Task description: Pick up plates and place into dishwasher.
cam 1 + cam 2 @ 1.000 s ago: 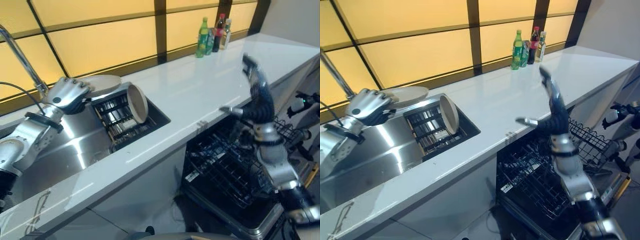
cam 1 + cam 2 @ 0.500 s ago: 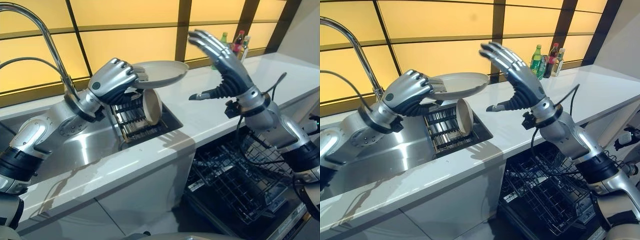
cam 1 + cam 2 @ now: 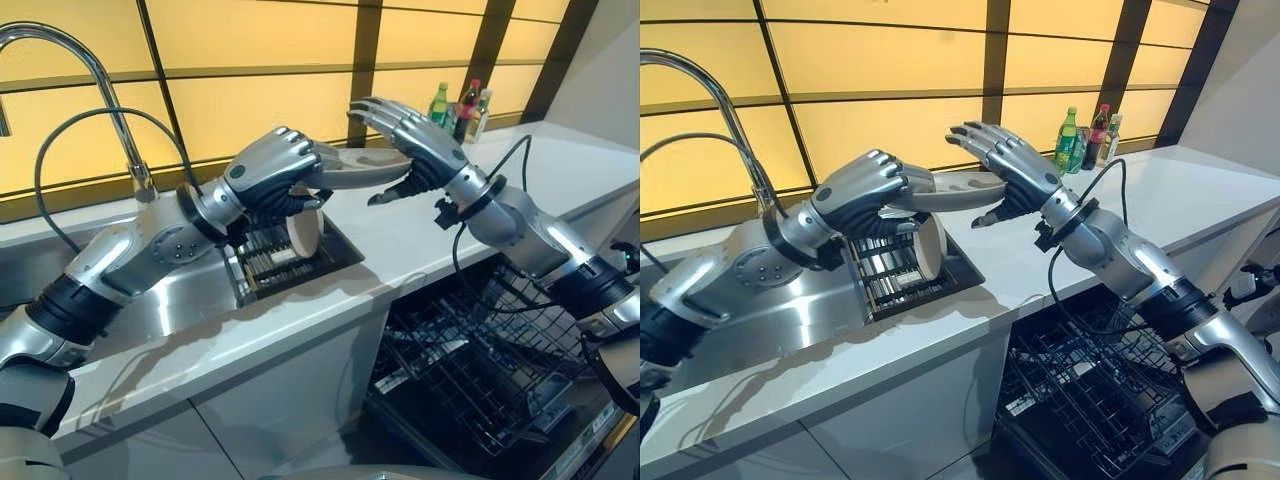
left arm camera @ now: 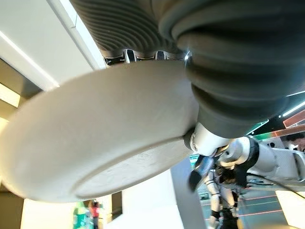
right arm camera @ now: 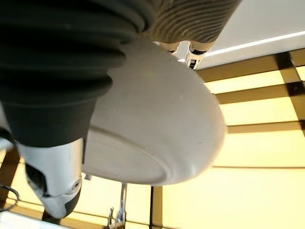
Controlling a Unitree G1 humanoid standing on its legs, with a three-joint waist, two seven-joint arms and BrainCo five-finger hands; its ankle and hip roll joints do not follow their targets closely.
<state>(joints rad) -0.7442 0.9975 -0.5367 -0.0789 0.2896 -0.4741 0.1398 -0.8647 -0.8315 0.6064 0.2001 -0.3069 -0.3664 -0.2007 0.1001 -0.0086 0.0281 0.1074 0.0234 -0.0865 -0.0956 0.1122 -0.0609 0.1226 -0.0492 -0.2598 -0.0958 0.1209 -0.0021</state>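
- We see three bottles [image 3: 455, 100] standing at the back of the white counter [image 3: 420, 225] with coloured labels, but no writing on them can be made out from here.
- In the head views we have the cream plate [image 3: 365, 168] held level in the air, above the far corner of the sink rack [image 3: 285, 260], between the two hands.
- The left hand [image 3: 270, 180] reaches across from the faucet [image 3: 60, 60] side, arm stretched over the sink [image 3: 180, 290], fingers curled over the plate's near rim and clamping it.
- The right hand [image 3: 1005, 165] comes in from the dishwasher side, wrist raised, straight fingers fanned over the plate's far edge and the thumb hanging under it; we cannot tell whether they touch.
- Another plate [image 3: 305, 232] stands on edge in the rack, just below the held one.
- The left wrist view gives us what the head misses: the plate's underside [image 4: 95, 143] with its foot ring, thumb pressed against it.
- The right wrist view shows the same underside [image 5: 157, 129] from the opposite end, thumb apart below.
- Below the counter, the dishwasher's black wire basket [image 3: 480, 370] sits pulled out.
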